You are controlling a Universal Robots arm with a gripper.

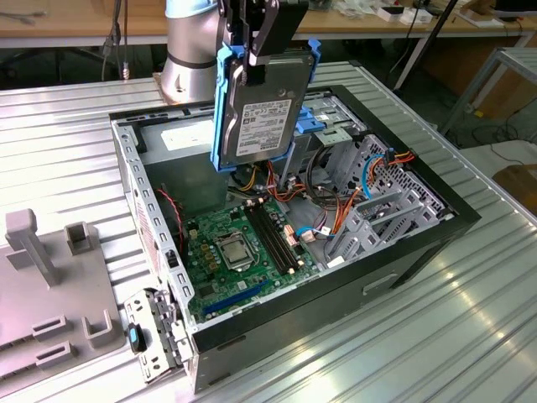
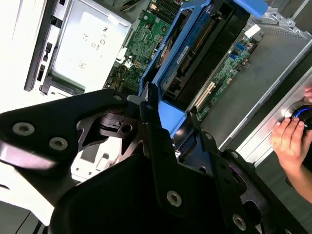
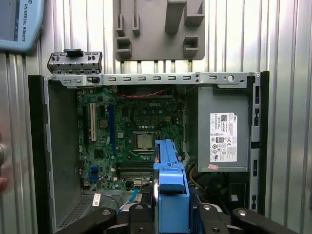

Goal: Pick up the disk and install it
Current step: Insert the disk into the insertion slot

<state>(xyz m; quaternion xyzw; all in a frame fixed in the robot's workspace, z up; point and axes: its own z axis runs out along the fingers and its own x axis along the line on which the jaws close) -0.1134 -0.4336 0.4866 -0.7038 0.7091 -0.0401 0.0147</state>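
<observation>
A ribbed metal table is seen bearing an open computer case, its motherboard exposed; the disk is held upright above the case's interior; the gripper is set on the disk's upper edge, jaws closed tight on it; a grey fixture is laid at the exterior view's left; a person's hand is seen beside the case in the second wrist view.

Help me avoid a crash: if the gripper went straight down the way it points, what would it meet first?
The gripper grips the disk, whose lower edge leads. That would likely meet the cables at the edge of the motherboard inside the computer case; depth is unclear.
</observation>
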